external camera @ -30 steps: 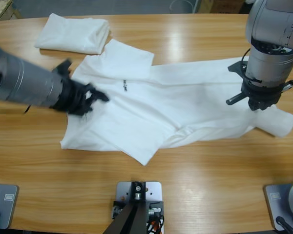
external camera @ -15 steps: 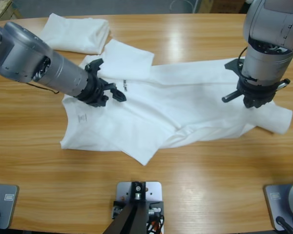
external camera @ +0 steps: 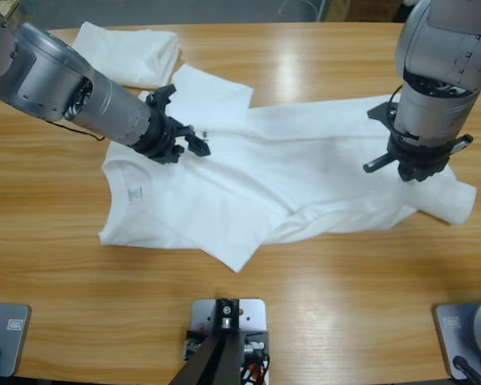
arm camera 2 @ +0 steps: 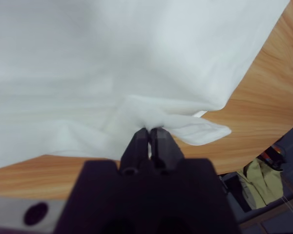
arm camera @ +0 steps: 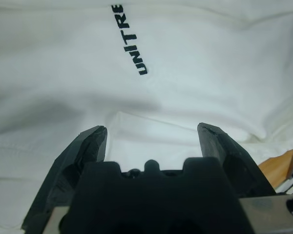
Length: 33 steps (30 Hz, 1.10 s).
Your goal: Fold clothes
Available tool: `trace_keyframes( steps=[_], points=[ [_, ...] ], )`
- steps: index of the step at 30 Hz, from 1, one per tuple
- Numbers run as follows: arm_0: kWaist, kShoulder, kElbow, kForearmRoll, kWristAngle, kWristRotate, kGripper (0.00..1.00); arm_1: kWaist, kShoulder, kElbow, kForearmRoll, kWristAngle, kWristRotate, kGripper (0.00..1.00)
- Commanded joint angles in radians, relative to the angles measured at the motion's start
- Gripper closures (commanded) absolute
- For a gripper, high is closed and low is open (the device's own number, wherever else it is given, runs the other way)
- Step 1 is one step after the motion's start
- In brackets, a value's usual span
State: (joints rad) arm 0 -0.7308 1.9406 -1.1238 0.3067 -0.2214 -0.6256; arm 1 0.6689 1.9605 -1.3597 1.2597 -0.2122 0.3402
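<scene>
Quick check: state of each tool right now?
Left tool: open, holding nothing, above the printed T-shirt.
Right tool: closed, pinching a fold of that T-shirt near its edge.

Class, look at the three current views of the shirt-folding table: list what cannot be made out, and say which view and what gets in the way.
- The chest print: the left wrist view's top edge cuts off its last letters; in the high view the left gripper covers it.
- The neck label: too small to read in the high view.
- The spread T-shirt hem under the right gripper: hidden in the high view.
- The folded T-shirt: its front is tucked away.
</scene>
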Motion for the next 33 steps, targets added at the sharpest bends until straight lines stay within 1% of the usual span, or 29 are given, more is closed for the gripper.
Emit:
trace_keyframes(
  steps=[1, 4, 6, 8, 20, 22, 23, 25, 26, 28, 29, 31, 32, 33],
  points=[
    [0.007, 0.077, 0.014, 0.006, -0.016, 0.021, 0.276, 0.009, 0.051, 0.031, -0.017, -0.001, -0.007, 1.0],
    [0.007, 0.088, 0.017, 0.013, -0.013, 0.022, 0.277, 0.009, 0.052, 0.032, -0.019, -0.001, -0.007, 1.0],
    [0.007, 0.095, 0.02, 0.012, -0.009, 0.025, 0.36, 0.009, 0.051, 0.035, -0.019, -0.001, -0.007, 1.0],
    [0.007, 0.097, 0.018, 0.012, -0.007, 0.027, 0.393, 0.009, 0.051, 0.044, -0.023, -0.001, -0.005, 1.0],
    [0.007, 0.114, 0.016, 0.012, 0.008, 0.034, 0.391, 0.009, 0.038, 0.083, -0.046, -0.001, 0.0, 1.0],
    [0.007, 0.117, 0.018, 0.012, 0.008, 0.034, 0.403, 0.009, 0.036, 0.084, -0.046, -0.002, 0.0, 1.0],
    [0.006, 0.118, 0.02, 0.012, 0.008, 0.035, 0.474, 0.009, 0.035, 0.085, -0.046, -0.002, 0.0, 1.0],
    [0.005, 0.12, 0.023, 0.012, 0.008, 0.052, 0.651, 0.009, 0.037, 0.085, -0.046, -0.003, 0.0, 1.0],
    [0.005, 0.12, 0.024, 0.012, 0.008, 0.059, 0.708, 0.009, 0.037, 0.085, -0.046, -0.003, 0.0, 1.0],
    [0.005, 0.12, 0.024, 0.012, 0.01, 0.068, 0.743, 0.009, 0.039, 0.085, -0.048, -0.002, 0.0, 1.0],
    [0.005, 0.12, 0.024, 0.012, 0.01, 0.072, 0.784, 0.009, 0.041, 0.085, -0.048, -0.003, 0.0, 1.0],
    [0.005, 0.12, 0.023, 0.012, 0.01, 0.078, 0.821, 0.009, 0.043, 0.085, -0.048, -0.003, 0.0, 1.0],
    [0.005, 0.12, 0.024, 0.012, 0.01, 0.082, 0.871, 0.009, 0.043, 0.085, -0.048, -0.003, 0.0, 1.0],
    [0.005, 0.119, 0.025, 0.013, 0.011, 0.083, 0.874, 0.009, 0.043, 0.085, -0.048, -0.003, 0.0, 1.0]
  ],
)
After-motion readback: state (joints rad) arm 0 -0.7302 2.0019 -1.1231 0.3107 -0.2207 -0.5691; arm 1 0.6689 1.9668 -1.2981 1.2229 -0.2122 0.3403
